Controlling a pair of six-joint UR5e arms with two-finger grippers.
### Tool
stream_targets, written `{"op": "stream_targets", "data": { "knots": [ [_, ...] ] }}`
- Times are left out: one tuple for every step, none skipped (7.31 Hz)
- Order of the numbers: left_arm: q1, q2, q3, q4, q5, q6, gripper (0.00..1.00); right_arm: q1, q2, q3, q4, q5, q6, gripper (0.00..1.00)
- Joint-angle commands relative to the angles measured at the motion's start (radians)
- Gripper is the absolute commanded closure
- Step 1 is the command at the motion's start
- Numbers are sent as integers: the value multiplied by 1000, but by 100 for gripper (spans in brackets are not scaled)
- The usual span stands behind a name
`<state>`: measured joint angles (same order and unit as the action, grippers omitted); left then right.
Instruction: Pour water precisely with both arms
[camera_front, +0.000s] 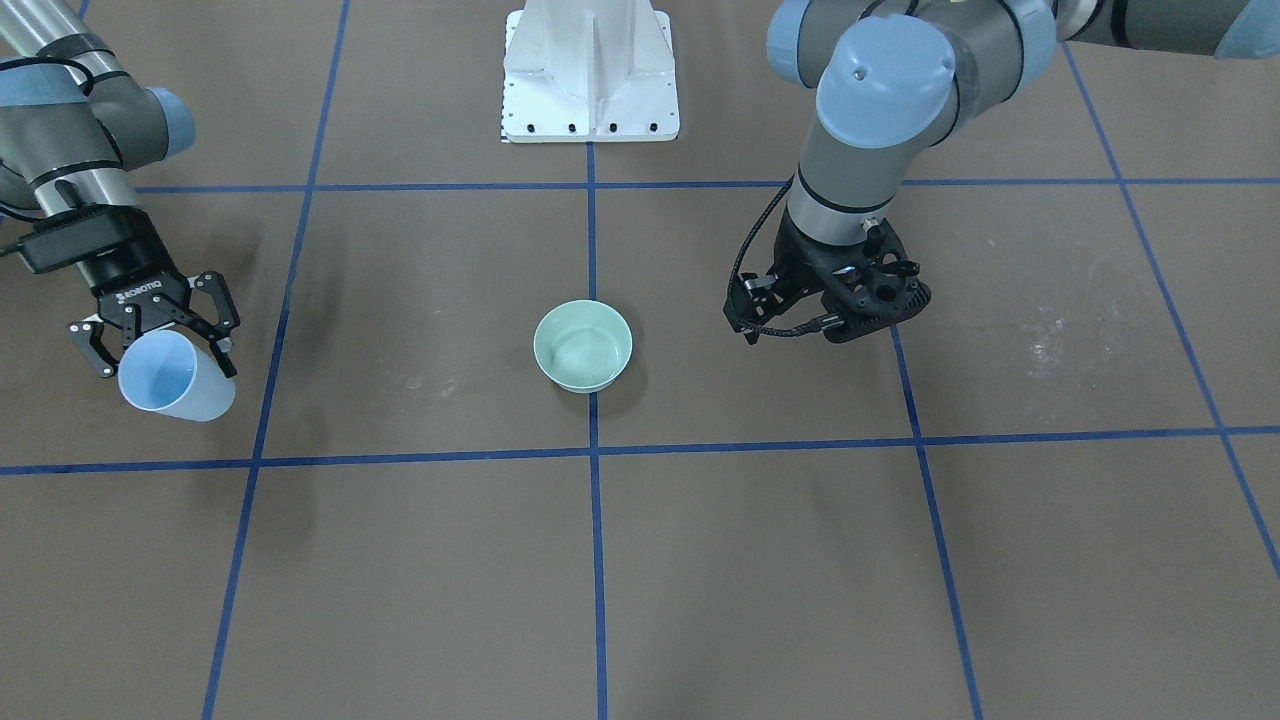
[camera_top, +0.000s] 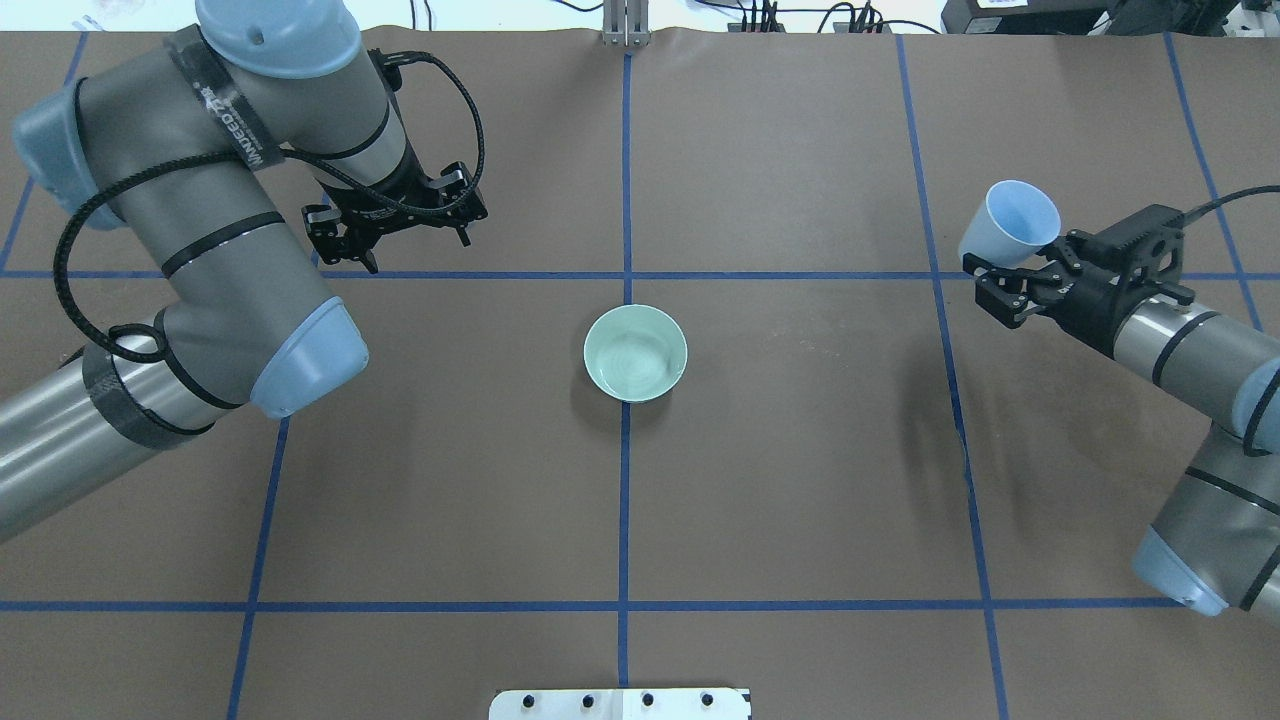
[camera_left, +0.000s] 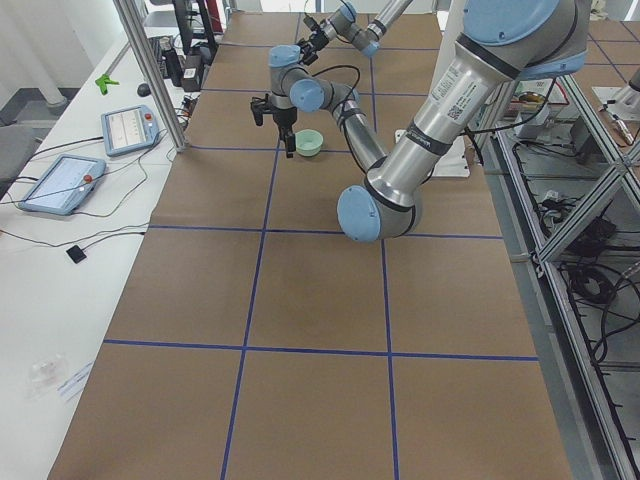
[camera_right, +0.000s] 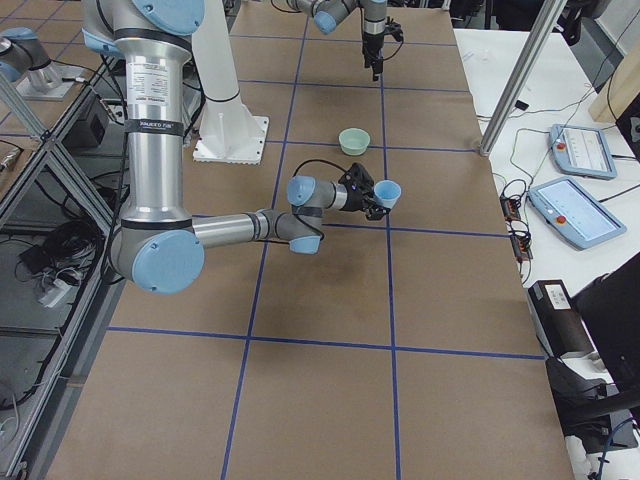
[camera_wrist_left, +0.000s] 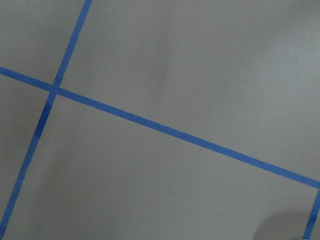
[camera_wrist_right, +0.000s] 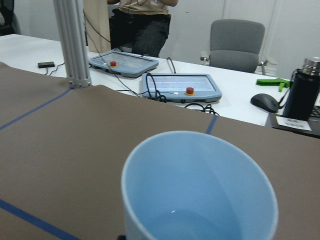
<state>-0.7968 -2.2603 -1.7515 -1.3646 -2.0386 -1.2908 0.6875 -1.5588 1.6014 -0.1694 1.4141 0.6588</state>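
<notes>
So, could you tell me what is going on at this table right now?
The right pincer grips a light blue cup, tilted and held above the table, well to the side of the green bowl at the table's middle. A faint sheen in the cup's bottom may be water. The left pincer hangs over the table on the bowl's other side, holding nothing. Nothing is being poured now.

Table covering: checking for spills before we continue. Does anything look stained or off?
A whitish speckled patch marks the brown paper on the robot's left side, like dried splashes; whether wet, I cannot tell. The held blue cup shows no spill.
</notes>
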Motion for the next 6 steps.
{"op": "stream_targets", "data": {
  "knots": [
    [-30, 30, -34, -1, 0, 107, 0, -34, 63, 8, -38, 80, -25, 100],
    [-54, 83, -67, -2, -2, 213, 0, -63, 97, 21, -83, 88, -51, 100],
    [-85, 156, -107, -4, -3, 337, 0, -100, 136, 53, -164, 88, -51, 100],
    [-111, 212, -132, -5, -3, 437, 0, -126, 184, 115, -311, 85, -53, 100],
    [-131, 228, -134, -7, -5, 459, 0, -158, 193, 212, -469, 85, -64, 100],
    [-139, 229, -134, -7, -3, 461, 0, -187, 212, 266, -586, 80, -85, 100]
  ]
}}
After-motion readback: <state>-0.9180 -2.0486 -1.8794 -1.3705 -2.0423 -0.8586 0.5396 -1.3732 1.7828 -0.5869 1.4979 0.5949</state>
